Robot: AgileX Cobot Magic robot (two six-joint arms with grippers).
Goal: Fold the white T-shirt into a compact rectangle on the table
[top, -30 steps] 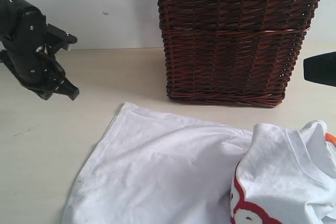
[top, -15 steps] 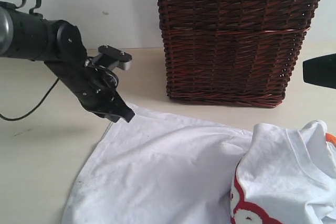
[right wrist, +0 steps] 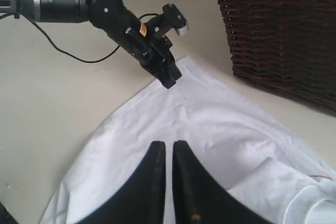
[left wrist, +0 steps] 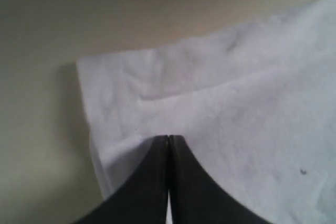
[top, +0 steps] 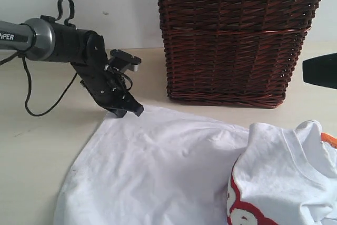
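The white T-shirt (top: 168,172) lies spread on the table (top: 42,146), plain side up. Its right part is folded over, showing red-outlined lettering (top: 237,212). My left gripper (top: 134,111) is shut, and its tips press on the shirt's far left corner (left wrist: 121,77); I see no cloth between the jaws. The right wrist view shows that same gripper (right wrist: 170,80) on the corner. My right gripper (right wrist: 169,142) hangs above the shirt's right part, its fingers almost together with nothing between them. It enters the exterior view as a black shape (top: 310,70) at the right edge.
A tall dark wicker basket (top: 237,35) with a lace-trimmed liner stands just behind the shirt, close to both arms. The left arm's cable (top: 47,104) loops over the table at the left. Something orange (top: 331,139) peeks out at the shirt's right edge.
The left arm swung right and down from the far left onto the shirt's far corner. The shirt has shifted slightly, its left hem spreading leftward. The right gripper has held still.
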